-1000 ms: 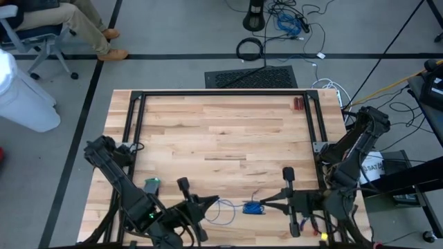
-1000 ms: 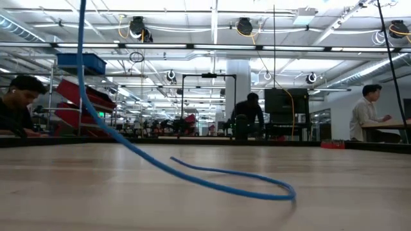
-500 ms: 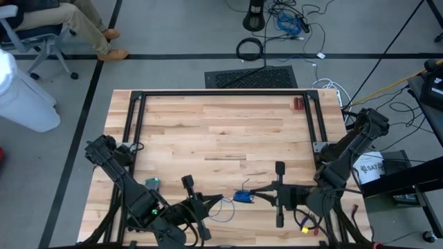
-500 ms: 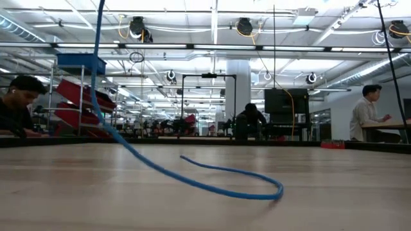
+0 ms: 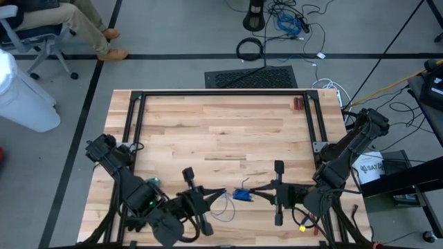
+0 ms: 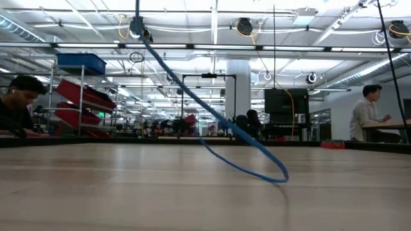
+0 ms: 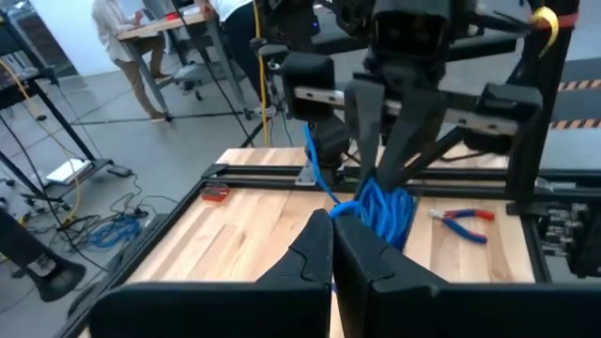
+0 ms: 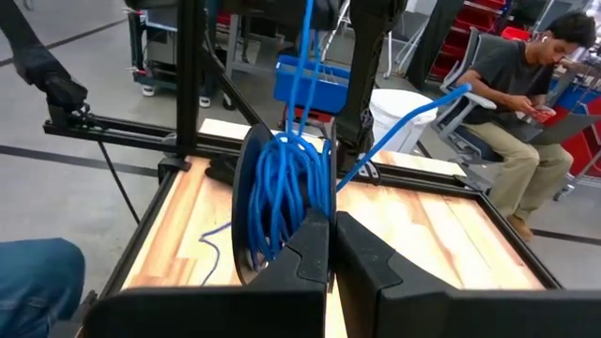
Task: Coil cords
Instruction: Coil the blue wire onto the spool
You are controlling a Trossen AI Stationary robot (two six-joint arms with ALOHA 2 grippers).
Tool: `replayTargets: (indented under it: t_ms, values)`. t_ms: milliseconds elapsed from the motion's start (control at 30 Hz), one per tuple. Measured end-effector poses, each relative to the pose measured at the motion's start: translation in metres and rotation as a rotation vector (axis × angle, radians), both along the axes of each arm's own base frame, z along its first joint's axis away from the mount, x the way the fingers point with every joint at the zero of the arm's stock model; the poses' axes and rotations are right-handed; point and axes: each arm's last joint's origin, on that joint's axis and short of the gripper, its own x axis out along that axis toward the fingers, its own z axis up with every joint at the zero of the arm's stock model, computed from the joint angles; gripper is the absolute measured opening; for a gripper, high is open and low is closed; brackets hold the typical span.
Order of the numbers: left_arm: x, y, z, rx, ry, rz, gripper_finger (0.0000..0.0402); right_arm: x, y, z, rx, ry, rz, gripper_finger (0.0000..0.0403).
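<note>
Both grippers are raised well off the table near the front edge of the table (image 5: pixel 221 131), facing each other along that edge. Right gripper (image 5: pixel 253 191) comes in from the front right corner side, fingers pinched shut on the blue cord (image 5: pixel 242 195) bundle; its wrist view shows the coil wrapped in loops right at its fingertips (image 8: pixel 315 235). Left gripper (image 5: pixel 220 193) comes from the front left corner side, also pinched shut, apparently on the cord's free run just beside the bundle, though the exact contact is too small to confirm.

Cord bundle lies between the two grippers, slightly nearer the right one, roughly mid-way along the front edge. A loose tail hangs in a loop above the wood on the left gripper's side, towards the front edge. Low view shows a strand hanging in a slack curve above the table, so part of the cord is lifted.

Key relation: loops stand roughly upright, with the coil's axis across the line between the grippers. My read is that the right arm anchors the coil and the left arm, nearer the loose tail, feeds the next wrap.

Red-handled pliers (image 7: pixel 462 219) lie behind the right gripper, clear of the cord.
</note>
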Motion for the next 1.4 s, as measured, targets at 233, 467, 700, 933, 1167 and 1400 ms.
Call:
replayTargets:
  t_ms: [233, 467, 700, 933, 1167, 1400]
  values:
    - [0.015, 0.015, 0.003, -0.057, -0.019, -0.006, 0.0000, 0.007, -0.005, -0.003, 0.014, 0.002, -0.045, 0.0000]
    - [0.035, 0.040, 0.003, -0.154, -0.015, -0.037, 0.0000, 0.011, -0.010, -0.005, 0.013, -0.024, -0.171, 0.0000]
    - [0.044, 0.052, 0.002, -0.216, -0.009, -0.051, 0.0000, 0.010, -0.011, -0.004, -0.004, -0.047, -0.251, 0.0000]
    - [0.033, 0.045, 0.007, -0.180, 0.003, -0.074, 0.0000, 0.010, -0.011, -0.004, -0.002, -0.048, -0.250, 0.0000]
    - [0.019, 0.040, 0.015, -0.121, 0.000, -0.074, 0.0000, 0.010, -0.011, -0.004, 0.009, -0.048, -0.244, 0.0000]
    - [0.014, 0.040, 0.012, -0.100, 0.052, -0.098, 0.0000, 0.010, -0.011, -0.004, 0.008, -0.045, -0.240, 0.0000]
